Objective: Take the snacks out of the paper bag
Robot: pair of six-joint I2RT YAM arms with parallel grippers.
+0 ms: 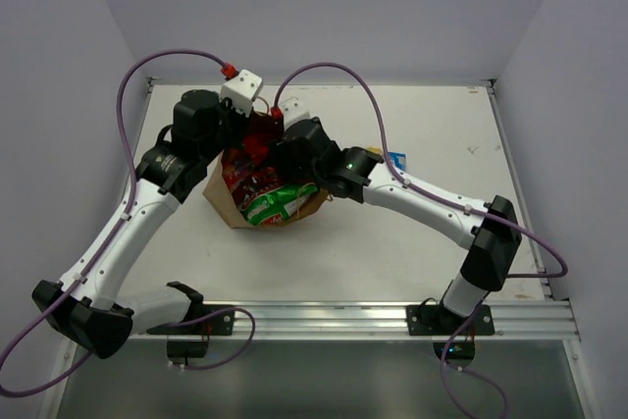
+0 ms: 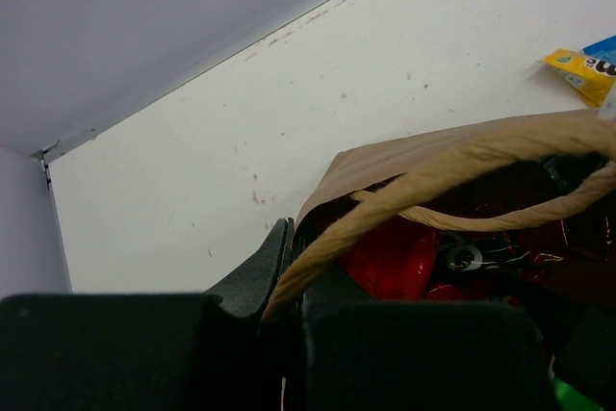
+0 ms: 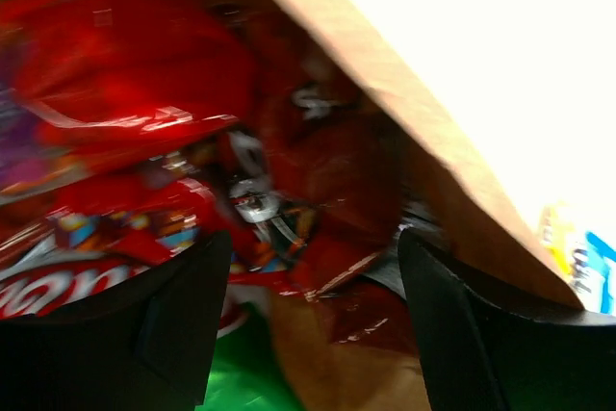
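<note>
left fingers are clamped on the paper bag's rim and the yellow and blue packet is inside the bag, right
Not quite. The left fingers do clamp the rim of the paper bag, but the yellow-and-blue packet lies outside the bag on the table, as the left wrist view shows.

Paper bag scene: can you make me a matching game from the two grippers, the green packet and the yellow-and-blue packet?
1 left gripper
2 right gripper
3 green packet
4 yellow-and-blue packet

A on the table, outside the paper bag
B open, over red packets
C shut on the bag's edge
D in the bag's mouth

Pairs: 1-C, 2-B, 3-D, 4-A
</note>
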